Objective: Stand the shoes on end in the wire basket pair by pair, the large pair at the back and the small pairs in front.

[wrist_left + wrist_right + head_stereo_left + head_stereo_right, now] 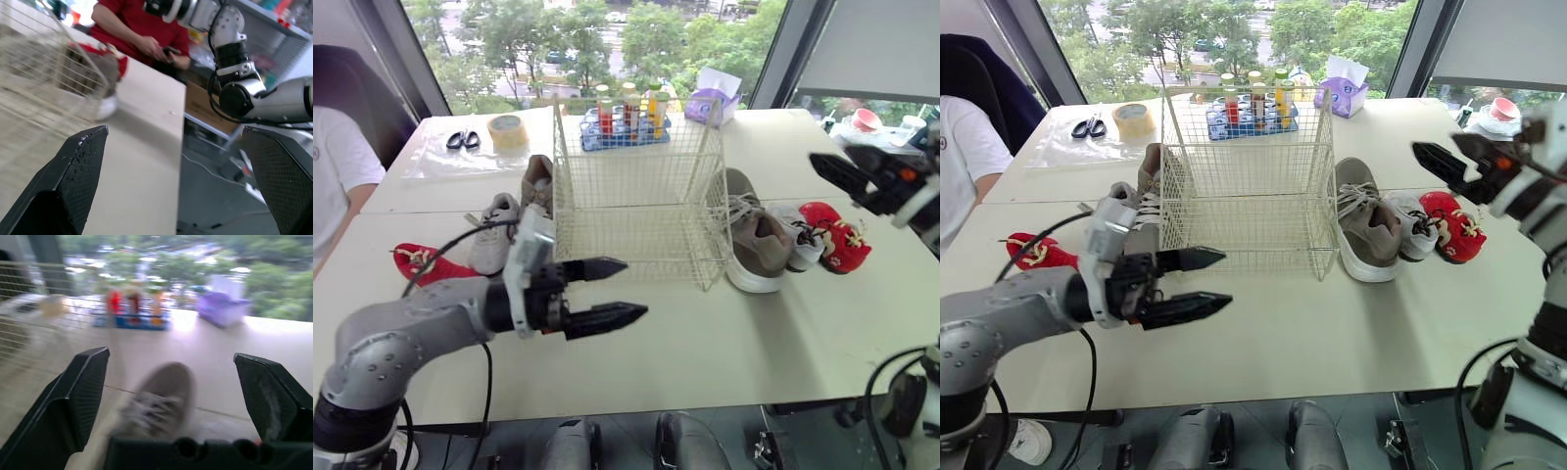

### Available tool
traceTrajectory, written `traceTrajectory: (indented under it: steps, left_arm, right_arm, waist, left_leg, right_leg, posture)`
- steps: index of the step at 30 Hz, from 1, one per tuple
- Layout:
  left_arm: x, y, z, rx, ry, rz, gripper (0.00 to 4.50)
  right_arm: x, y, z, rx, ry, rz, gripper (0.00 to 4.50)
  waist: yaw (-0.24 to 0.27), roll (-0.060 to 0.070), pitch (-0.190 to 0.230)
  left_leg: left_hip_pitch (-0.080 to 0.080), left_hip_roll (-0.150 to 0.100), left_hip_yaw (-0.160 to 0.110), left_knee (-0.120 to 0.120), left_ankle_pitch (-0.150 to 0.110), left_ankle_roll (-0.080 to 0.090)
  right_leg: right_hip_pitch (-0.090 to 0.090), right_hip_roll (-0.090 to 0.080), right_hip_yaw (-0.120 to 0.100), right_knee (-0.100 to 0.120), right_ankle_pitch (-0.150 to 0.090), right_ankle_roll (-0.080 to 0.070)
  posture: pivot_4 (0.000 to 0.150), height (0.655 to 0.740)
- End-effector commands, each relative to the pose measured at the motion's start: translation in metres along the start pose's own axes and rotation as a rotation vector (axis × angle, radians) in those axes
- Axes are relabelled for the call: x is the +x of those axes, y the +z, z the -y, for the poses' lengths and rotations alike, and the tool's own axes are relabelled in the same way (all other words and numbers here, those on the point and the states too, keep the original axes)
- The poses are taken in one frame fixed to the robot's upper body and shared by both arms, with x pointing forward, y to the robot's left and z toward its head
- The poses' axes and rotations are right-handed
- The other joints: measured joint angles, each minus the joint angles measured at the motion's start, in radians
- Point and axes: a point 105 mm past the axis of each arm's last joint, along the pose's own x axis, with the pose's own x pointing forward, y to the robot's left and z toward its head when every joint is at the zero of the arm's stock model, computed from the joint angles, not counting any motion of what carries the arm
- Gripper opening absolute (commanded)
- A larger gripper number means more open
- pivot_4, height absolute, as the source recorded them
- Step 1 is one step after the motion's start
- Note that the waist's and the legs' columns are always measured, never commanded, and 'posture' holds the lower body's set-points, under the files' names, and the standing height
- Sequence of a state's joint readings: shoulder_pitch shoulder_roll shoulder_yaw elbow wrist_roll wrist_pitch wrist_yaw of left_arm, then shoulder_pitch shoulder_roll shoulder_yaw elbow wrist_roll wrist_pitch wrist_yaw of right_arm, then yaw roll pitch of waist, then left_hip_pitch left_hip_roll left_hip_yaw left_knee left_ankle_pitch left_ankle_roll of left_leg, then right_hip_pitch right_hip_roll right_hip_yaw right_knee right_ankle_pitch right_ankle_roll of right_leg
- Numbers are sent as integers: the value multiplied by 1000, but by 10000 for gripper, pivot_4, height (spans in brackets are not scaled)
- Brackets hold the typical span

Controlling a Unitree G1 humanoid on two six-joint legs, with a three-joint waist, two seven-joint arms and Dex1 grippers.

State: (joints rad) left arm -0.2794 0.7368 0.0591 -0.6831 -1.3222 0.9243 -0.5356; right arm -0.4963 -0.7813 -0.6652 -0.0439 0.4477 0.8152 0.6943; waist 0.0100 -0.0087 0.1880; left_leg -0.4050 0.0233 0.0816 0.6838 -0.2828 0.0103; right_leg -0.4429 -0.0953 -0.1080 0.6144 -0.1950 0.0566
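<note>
Left eye view: the wire basket [626, 176] stands upright in the centre of the frame on the pale desk [734, 343], and every shoe lies on the desk outside it. Just right of the basket a large taupe shoe [754, 240] lies against its wall, with a small white shoe [803, 235] and a small red shoe [837, 235] beside it further right. Left of the basket lie a light grey shoe [494, 230] and a second taupe shoe [538, 181] behind it. A small red shoe [426, 262] sits near the left edge.

The left gripper [634, 287] hovers at lower centre-left, in front of the basket, fingers spread and holding nothing. The right gripper [1433, 143] hangs at the right edge above the red shoe, fingers also spread wide and empty.

At the top of the frame sit a bottle rack [625, 117], a tape roll [507, 132] and scissors [462, 139].
</note>
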Motion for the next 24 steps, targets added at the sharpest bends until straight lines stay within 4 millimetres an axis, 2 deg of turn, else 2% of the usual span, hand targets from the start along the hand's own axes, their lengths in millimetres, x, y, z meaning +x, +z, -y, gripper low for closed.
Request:
traceTrajectory:
  steps: [1,3,5,7,10,16,21,24]
  left_arm:
    - [4,-12,12,32,-36,-43,45000]
    - [5,-18,16,26,-45,-55,45000]
    - [4,-22,19,2,-53,-52,45000]
    - [3,-29,19,-15,-49,-67,45000]
    - [1,-34,18,-13,-38,-93,45000]
    - [-4,-30,12,-1,-22,-93,45000]
    - [-5,-29,7,6,-14,-101,45000]
    - [-9,-31,3,21,7,-138,45000]
  right_arm:
    - [-19,5,18,-85,-130,43,44279]
    - [-21,-5,11,-62,-103,23,44279]
    - [-16,-16,-24,7,55,-22,44279]
    - [-14,-31,-46,27,128,-66,44279]
    - [-14,-45,-52,39,115,-80,44279]
    - [-9,-80,-65,70,98,-98,44279]
    - [7,-95,-69,76,72,-72,44279]
    - [21,-106,-82,115,114,-59,44279]
  waist:
    - [-1,0,0]
    - [-1,0,0]
    - [-2,1,0]
    - [-3,1,0]
    - [3,1,0]
    - [3,2,0]
    - [2,2,0]
    - [0,2,0]
  left_leg:
    - [1,1,0,0,-1,2]
    - [2,3,0,0,-1,1]
    - [3,5,0,0,-1,1]
    - [5,8,0,0,-1,1]
    - [6,9,0,0,-1,1]
    - [2,7,0,0,-1,1]
    - [3,7,1,0,-1,1]
    - [3,8,1,0,-1,1]
  right_leg:
    - [0,2,1,0,0,0]
    - [0,4,2,0,0,-1]
    - [1,6,3,0,-1,0]
    - [1,8,5,1,-2,-3]
    - [2,10,5,1,-2,-5]
    - [1,9,9,-2,-2,-5]
    - [0,10,10,-2,-2,-5]
    - [0,12,11,-2,-2,-5]
  posture:
    - [1500,7400]
    - [1500,7400]
    - [1500,7400]
    - [1500,7400]
    - [1500,7400]
    - [1500,7400]
    - [1500,7400]
    - [1500,7400]
